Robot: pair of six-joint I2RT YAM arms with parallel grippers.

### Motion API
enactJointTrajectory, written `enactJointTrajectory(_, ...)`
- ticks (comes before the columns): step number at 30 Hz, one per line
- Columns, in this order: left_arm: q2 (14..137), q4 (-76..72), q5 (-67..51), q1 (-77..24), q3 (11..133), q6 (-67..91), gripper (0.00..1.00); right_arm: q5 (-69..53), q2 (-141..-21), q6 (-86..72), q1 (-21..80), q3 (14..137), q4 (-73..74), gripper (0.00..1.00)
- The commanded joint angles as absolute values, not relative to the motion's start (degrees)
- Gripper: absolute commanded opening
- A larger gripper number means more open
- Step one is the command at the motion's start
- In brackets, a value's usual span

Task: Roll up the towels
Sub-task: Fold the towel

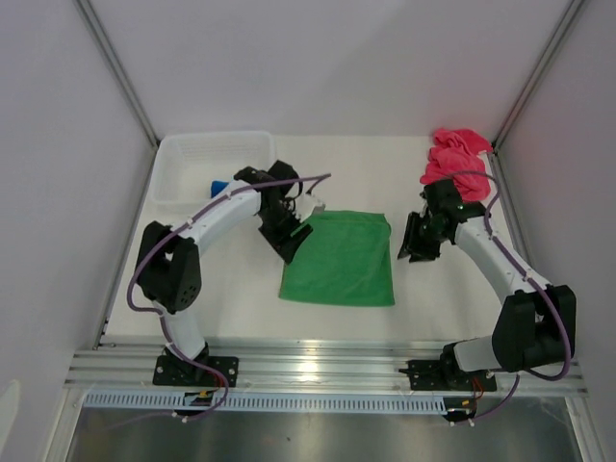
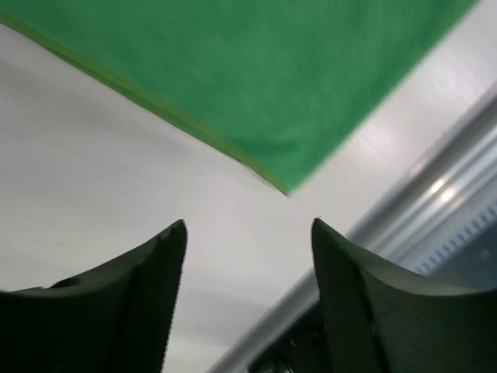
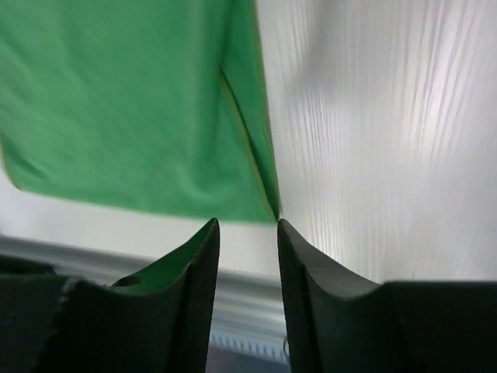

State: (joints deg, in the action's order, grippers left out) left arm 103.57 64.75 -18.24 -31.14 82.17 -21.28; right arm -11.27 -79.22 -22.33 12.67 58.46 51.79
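Left jaws: apart, nothing between them, tips above bare bench [image 1: 231, 298]. Right jaws: apart by a narrower gap, nothing between them.

Green towel [image 1: 342, 258]: spread flat on the bench between the two sets of jaws. One corner lies just ahead of the left jaws, another just ahead of the right jaws' tips. Neither touches it.

Pink towel [image 1: 452, 154]: crumpled, well beyond the right jaws at the far corner.

Blue towel [image 1: 220, 186]: beyond the left jaws, inside the white basket [image 1: 192, 154], mostly hidden by the arm.
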Motion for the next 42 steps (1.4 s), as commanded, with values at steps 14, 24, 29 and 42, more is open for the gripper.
enactJointTrajectory(14, 132.0, 56.3, -3.3, -29.8, 118.9, -12.0, 0.43, -13.2, -110.3, -10.3, 5.3, 82.9, 22.3, 0.32)
enactJointTrajectory(24, 134.2, 55.1, -0.4, -28.5, 119.6, -10.5, 0.42, -15.5, -113.5, -11.2, 5.4, 81.8, 20.7, 0.31)
enactJointTrajectory(29, 132.2, 54.8, -0.5, -28.4, 118.6, -10.8, 0.42, -16.5, -114.3, -11.1, 5.8, 81.8, 21.1, 0.32)
enactJointTrajectory(42, 133.1, 55.5, -2.1, -27.0, 115.6, -10.4, 0.42, -17.7, -112.9, -9.3, 6.5, 80.4, 22.8, 0.33)
